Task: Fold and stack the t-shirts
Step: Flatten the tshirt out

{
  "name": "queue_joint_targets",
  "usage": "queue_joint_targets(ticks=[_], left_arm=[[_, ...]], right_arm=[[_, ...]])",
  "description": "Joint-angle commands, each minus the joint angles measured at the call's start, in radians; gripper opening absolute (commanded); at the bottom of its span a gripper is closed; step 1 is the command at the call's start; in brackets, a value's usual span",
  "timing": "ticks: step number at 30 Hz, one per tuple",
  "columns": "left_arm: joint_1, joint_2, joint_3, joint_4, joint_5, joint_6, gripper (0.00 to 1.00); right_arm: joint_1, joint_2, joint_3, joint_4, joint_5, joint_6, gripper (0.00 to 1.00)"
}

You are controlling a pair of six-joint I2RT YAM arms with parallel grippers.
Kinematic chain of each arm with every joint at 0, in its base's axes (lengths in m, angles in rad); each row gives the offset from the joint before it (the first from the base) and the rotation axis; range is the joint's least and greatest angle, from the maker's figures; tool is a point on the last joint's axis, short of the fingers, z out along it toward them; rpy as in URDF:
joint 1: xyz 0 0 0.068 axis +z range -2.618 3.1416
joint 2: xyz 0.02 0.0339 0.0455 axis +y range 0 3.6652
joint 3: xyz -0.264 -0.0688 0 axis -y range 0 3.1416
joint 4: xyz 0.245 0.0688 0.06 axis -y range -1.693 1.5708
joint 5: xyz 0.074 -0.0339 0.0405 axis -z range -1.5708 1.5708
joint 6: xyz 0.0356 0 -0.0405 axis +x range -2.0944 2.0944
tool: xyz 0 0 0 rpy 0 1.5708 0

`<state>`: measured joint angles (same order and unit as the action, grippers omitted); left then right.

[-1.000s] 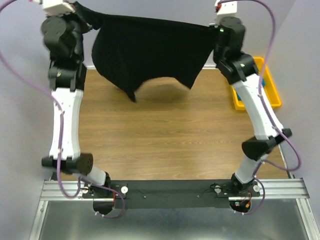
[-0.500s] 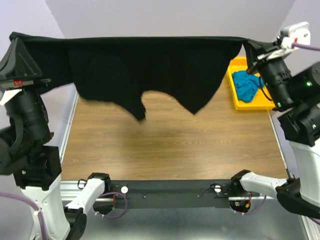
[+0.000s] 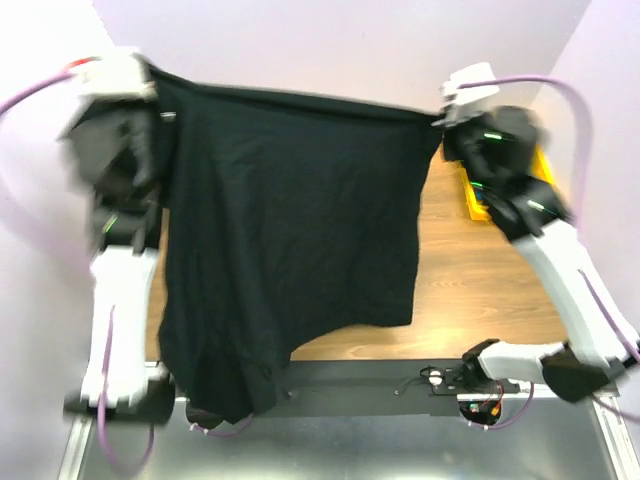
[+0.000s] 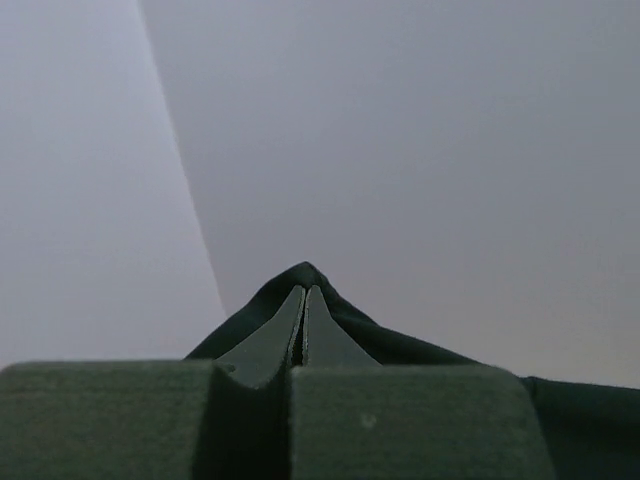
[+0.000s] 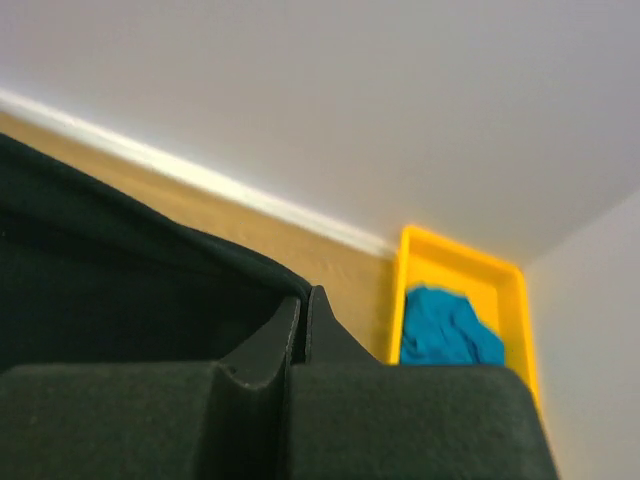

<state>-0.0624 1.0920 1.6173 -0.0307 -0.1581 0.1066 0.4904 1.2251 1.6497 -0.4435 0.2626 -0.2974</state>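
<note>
You're in a robotics lab cell: plain lilac walls (image 3: 300,40) box in a wood-grain table (image 3: 480,300), two robot arms (image 3: 560,270) bolted to a grey metal frame (image 3: 400,440) at its near edge, purple cables (image 3: 560,85) looping.

Plain pale lavender-grey walls (image 3: 330,40) close in the far edge and both sides of a wood-grain surface (image 3: 480,290). A white strip (image 5: 200,180) runs where the back wall meets it. The light is soft and even, and a grey metal plate (image 3: 400,445) lies along the near edge.

Soft even light, arms (image 3: 122,290) apparently motion-blurred
</note>
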Motion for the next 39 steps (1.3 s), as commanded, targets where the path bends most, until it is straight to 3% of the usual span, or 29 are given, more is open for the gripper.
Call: queue_joint_targets(ticks=[1,6,11,14,16,18,19,21,26,29,30,33,34,39], left_arm=[[0.013,0.21,-0.137,0.011,0.055,0.018,0.0],[-0.011,0.533,-0.183,0.052,0.065,-0.002,0.0],[-0.053,0.808,-0.053,0.051,0.058,-0.06,0.07],[-0.066,0.943,0.047,0.049,0.058,-0.084,0.26],[-0.073,1.014,0.111,0.049,0.058,-0.102,0.47],[-0.074,1.04,0.151,0.045,0.043,-0.158,0.69],[-0.074,1.034,0.153,0.043,0.031,-0.175,0.7],[-0.065,0.995,0.13,0.04,-0.016,-0.25,0.86],[-0.005,0.873,-0.011,0.032,-0.04,-0.441,0.85],[0.006,0.847,-0.088,0.002,-0.035,-0.461,0.68],[0.006,0.855,-0.095,-0.039,-0.014,-0.466,0.58],[0.007,0.861,-0.151,-0.089,0.011,-0.499,0.46],[0.009,0.856,-0.171,-0.093,0.003,-0.515,0.36],[0.018,0.868,-0.257,-0.104,0.028,-0.541,0.23]], right_arm=[[-0.026,0.141,-0.152,-0.052,0.246,-0.065,0.01],[-0.058,0.342,-0.287,0.086,0.273,-0.074,0.01],[-0.111,0.526,-0.292,0.182,0.28,-0.052,0.01],[-0.128,0.638,-0.269,0.21,0.288,-0.068,0.0],[-0.139,0.683,-0.242,0.218,0.297,-0.089,0.01],[-0.147,0.74,-0.217,0.226,0.303,-0.104,0.01],[-0.15,0.755,-0.211,0.229,0.302,-0.108,0.0],[-0.154,0.787,-0.191,0.233,0.296,-0.112,0.01],[-0.162,0.817,-0.166,0.235,0.283,-0.102,0.01],[-0.162,0.821,-0.165,0.235,0.265,-0.092,0.01],[-0.164,0.826,-0.163,0.235,0.27,-0.094,0.01],[-0.165,0.83,-0.165,0.235,0.276,-0.094,0.01],[-0.167,0.83,-0.166,0.235,0.276,-0.095,0.01],[-0.174,0.827,-0.186,0.236,0.265,-0.083,0.01]])
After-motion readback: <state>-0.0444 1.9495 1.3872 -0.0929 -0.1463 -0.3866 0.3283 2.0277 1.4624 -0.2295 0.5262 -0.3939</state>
